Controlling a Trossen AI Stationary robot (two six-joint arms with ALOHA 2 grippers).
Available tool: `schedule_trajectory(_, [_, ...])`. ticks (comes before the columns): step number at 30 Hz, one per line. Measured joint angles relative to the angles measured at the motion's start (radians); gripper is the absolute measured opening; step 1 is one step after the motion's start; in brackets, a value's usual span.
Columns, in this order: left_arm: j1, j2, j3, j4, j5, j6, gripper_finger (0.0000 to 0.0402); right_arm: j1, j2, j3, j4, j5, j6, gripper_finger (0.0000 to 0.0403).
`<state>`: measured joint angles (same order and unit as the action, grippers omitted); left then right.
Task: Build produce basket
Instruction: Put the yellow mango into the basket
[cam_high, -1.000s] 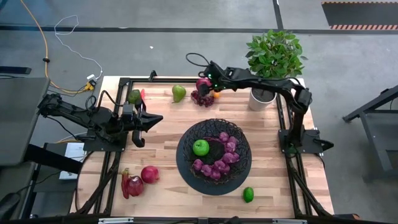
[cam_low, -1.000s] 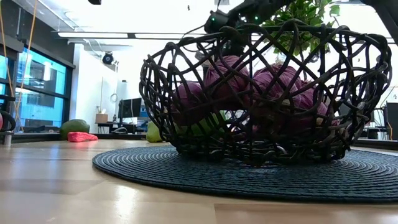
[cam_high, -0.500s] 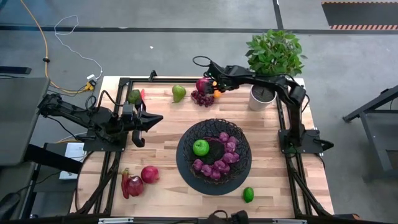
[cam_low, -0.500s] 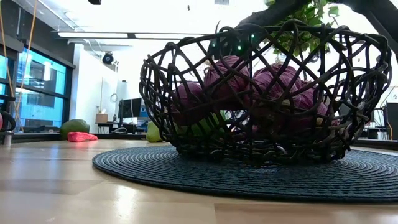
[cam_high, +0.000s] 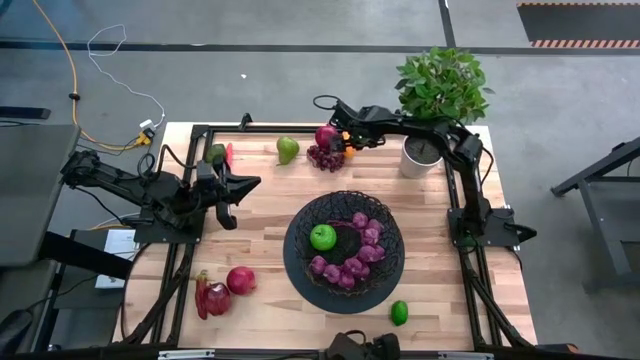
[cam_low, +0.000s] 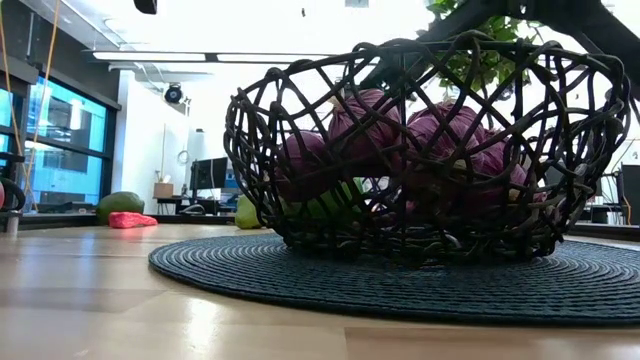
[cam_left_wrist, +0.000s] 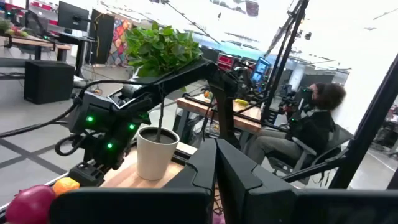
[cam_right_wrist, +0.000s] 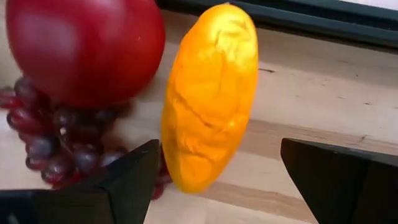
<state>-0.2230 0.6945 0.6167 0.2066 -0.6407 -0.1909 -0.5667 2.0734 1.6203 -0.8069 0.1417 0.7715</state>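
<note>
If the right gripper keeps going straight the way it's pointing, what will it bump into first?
Probably the orange-yellow fruit. The right gripper has its fingers open, and the fruit lies straight ahead between them, beside the red apple and the purple grapes. How near it is can't be told.

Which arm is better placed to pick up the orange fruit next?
Right. Its gripper is open at the orange fruit, beside the red apple. The left gripper waits far off, near the table's left edge.
</note>
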Motion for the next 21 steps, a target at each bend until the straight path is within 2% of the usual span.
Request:
schedule_trajectory(12, [0.0, 0.0, 0.0, 0.0, 0.0, 0.005, 0.0, -0.021, 0.01, 0.0, 0.078, 0.014, 0.039, 0.0316])
schedule_trajectory(21, [0.0, 0.0, 0.0, 0.0, 0.0, 0.011, 0.0, -0.037, 0.015, 0.0, 0.077, -0.037, -0.01, 0.0316])
